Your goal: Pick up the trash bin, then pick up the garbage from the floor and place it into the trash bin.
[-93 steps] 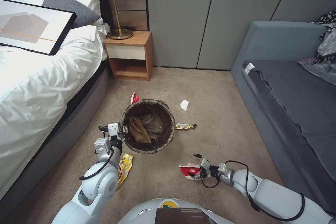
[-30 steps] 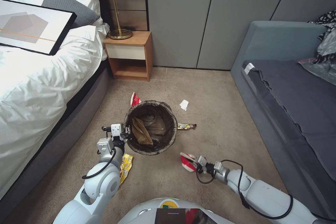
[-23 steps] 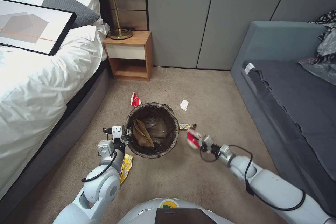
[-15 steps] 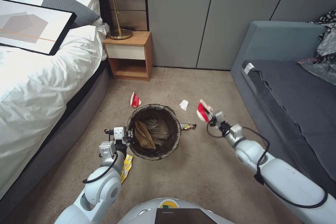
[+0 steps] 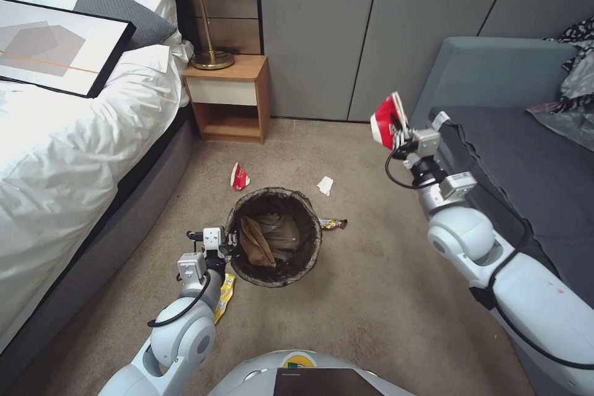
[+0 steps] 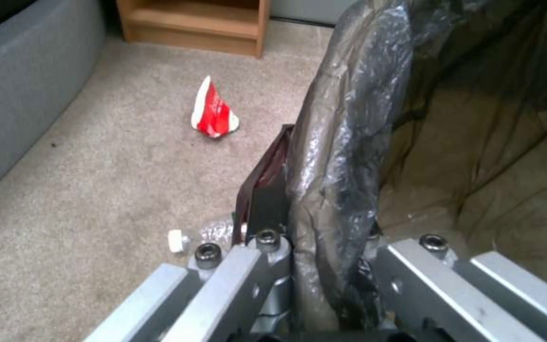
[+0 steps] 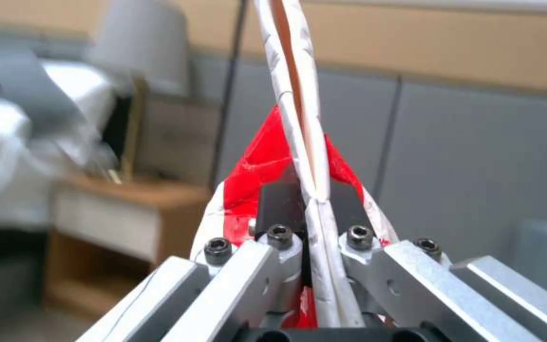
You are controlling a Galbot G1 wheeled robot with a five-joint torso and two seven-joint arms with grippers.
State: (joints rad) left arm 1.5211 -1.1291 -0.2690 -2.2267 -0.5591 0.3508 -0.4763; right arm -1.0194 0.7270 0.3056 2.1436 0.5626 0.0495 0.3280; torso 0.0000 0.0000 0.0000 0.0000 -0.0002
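The trash bin (image 5: 318,236), round with a dark liner, is off the carpet centre; my left gripper (image 5: 226,239) is shut on its near-left rim. In the left wrist view that gripper (image 6: 311,204) pinches the liner-wrapped bin wall (image 6: 349,118). My right gripper (image 5: 401,131) is raised high beside the sofa, shut on a flattened red-and-white paper cup (image 5: 385,120); its pads clamp the cup (image 7: 254,175) at the gripper (image 7: 311,199). On the floor lie another red-and-white cup (image 5: 238,176), a white tissue (image 5: 325,185), a gold wrapper (image 5: 333,223) and a yellow snack bag (image 5: 224,296).
A white bed (image 5: 68,148) with a framed picture runs along the left. A wooden nightstand (image 5: 229,99) with a lamp stands at the back. A grey sofa (image 5: 526,167) fills the right. A clear bottle (image 6: 207,233) lies by the bin.
My right gripper has lifted the paper cup from the floor, swinging it up and to the right to beside the sofa. The bin, held by the left gripper, has shifted slightly nearer.
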